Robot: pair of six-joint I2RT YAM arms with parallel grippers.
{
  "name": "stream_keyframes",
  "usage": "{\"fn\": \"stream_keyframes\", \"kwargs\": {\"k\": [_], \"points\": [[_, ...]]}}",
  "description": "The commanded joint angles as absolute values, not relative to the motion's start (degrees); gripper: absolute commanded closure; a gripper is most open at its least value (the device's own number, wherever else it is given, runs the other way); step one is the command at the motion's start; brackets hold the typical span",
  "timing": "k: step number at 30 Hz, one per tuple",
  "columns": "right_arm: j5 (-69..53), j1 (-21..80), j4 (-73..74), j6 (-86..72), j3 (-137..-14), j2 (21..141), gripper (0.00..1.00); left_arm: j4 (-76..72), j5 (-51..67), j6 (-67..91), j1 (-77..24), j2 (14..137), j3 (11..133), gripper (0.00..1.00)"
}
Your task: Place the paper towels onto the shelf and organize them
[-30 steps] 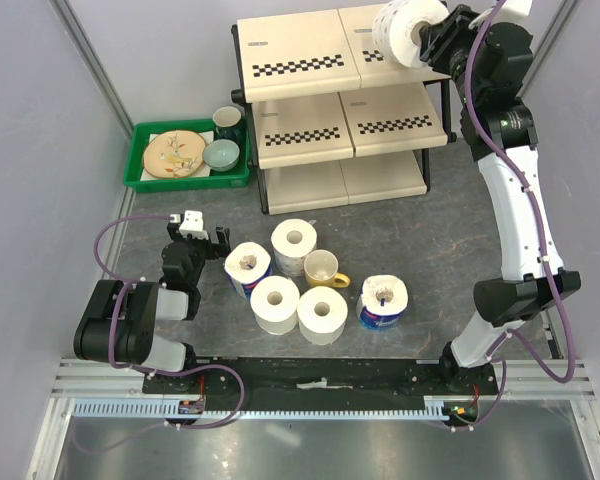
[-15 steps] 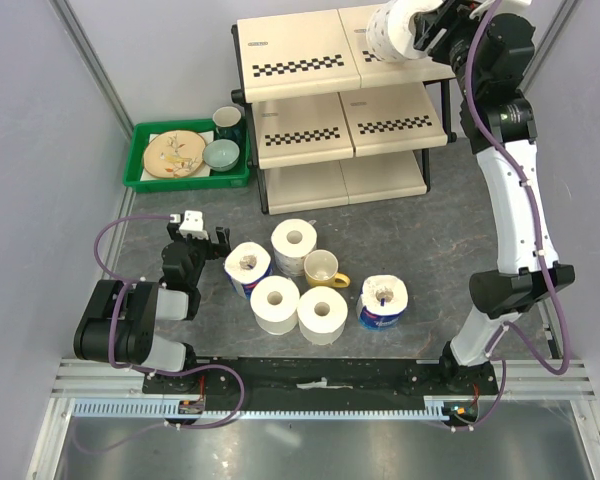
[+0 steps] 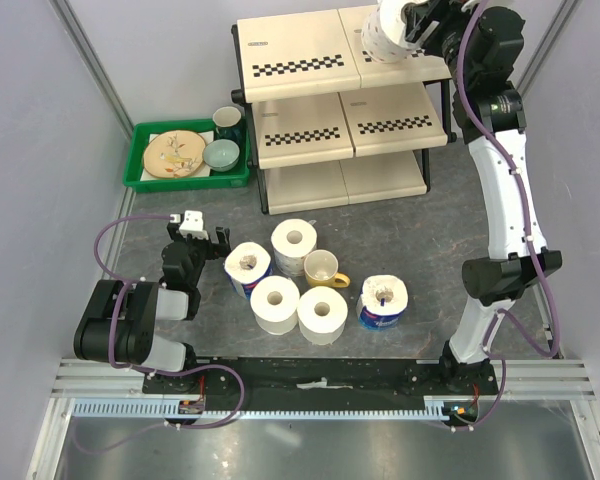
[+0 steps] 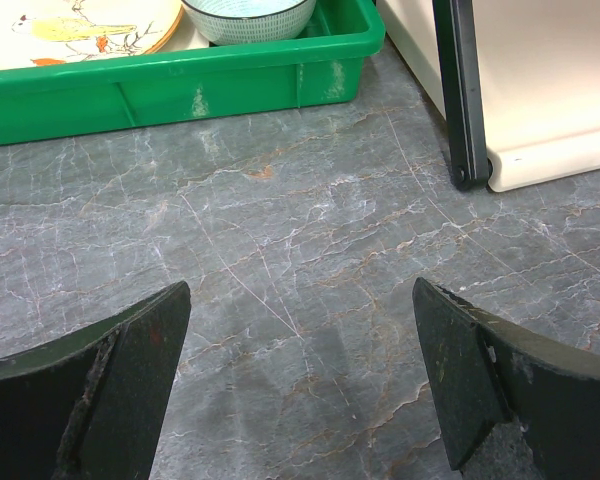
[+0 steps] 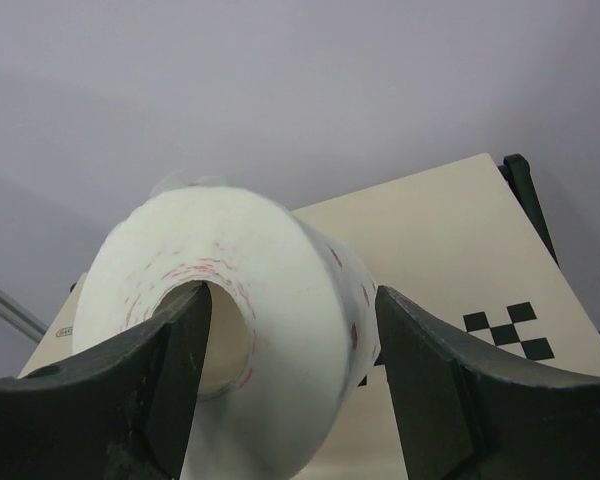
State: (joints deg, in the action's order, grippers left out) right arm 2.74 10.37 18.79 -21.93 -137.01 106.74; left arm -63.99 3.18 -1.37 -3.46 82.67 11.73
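Observation:
A white paper towel roll (image 3: 388,30) with faint red marks hangs over the right panel of the top tier of the shelf (image 3: 300,50). My right gripper (image 3: 420,25) is open around it. In the right wrist view one finger sits inside the hollow core of the roll (image 5: 280,300). The other finger (image 5: 430,370) stands just off its outer side, and the roll looks blurred. The cream shelf panel (image 5: 450,240) lies behind it. Several more rolls (image 3: 294,240) stand on the table, two in blue wrap (image 3: 383,303). My left gripper (image 3: 202,238) is open over bare table (image 4: 300,370).
A yellow mug (image 3: 323,268) stands among the rolls on the table. A green tray (image 3: 140,180) with a plate, a bowl and a dark mug sits left of the shelf; its wall (image 4: 180,90) and a shelf leg (image 4: 460,100) show in the left wrist view.
The right arm has carried the roll a little left and further back over the top tier, and its jaws have spread wider off the roll. The left arm has not moved.

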Motion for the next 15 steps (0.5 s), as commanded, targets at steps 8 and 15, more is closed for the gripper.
{"fn": "stream_keyframes", "kwargs": {"k": [8, 15], "points": [[0.18, 10.20, 12.13, -23.38, -139.39, 107.67, 0.21, -66.27, 3.78, -2.46, -3.43, 82.18, 12.22, 0.00], [0.62, 10.28, 11.25, -23.73, -139.75, 108.02, 0.18, -66.27, 3.78, -2.55, -3.43, 82.26, 12.22, 0.00]]}}
